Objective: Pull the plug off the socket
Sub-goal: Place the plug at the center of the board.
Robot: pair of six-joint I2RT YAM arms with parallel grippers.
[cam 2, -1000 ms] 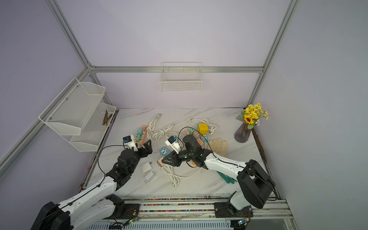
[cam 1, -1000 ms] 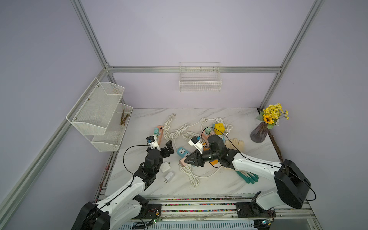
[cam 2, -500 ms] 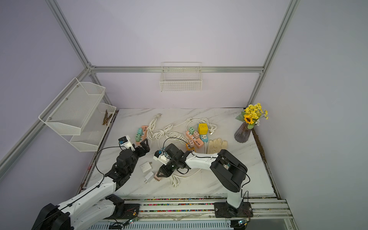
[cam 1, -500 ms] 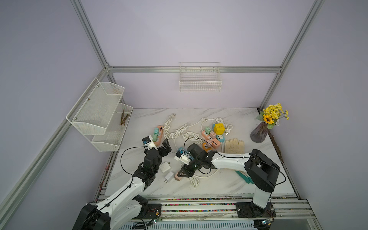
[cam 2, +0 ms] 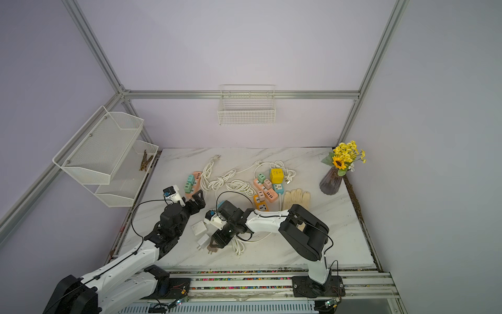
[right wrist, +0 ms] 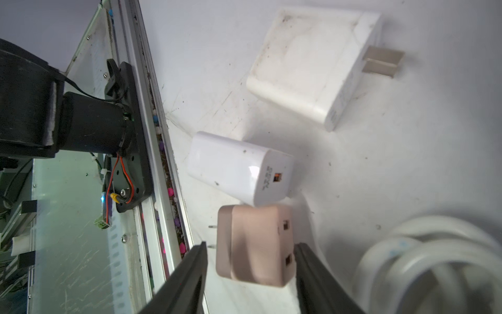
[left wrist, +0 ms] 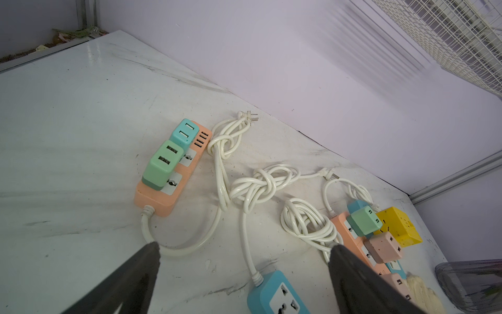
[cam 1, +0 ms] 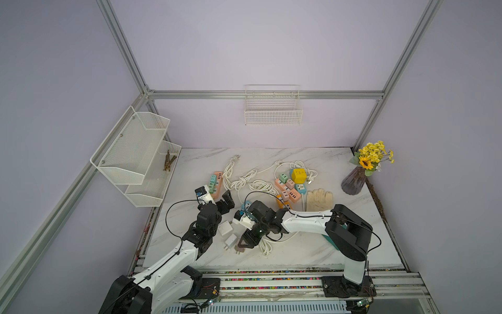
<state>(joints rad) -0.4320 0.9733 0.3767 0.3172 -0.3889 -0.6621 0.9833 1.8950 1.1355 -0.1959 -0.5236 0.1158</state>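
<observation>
A pinkish-beige cube plug (right wrist: pixel 258 244) lies unplugged on the white marble table (right wrist: pixel 407 163) near its front edge. Its two thin metal prongs are bare and point towards that edge. The socket, a light blue power strip (left wrist: pixel 274 293), lies flat farther back, and its visible white outlet face is empty.
</observation>
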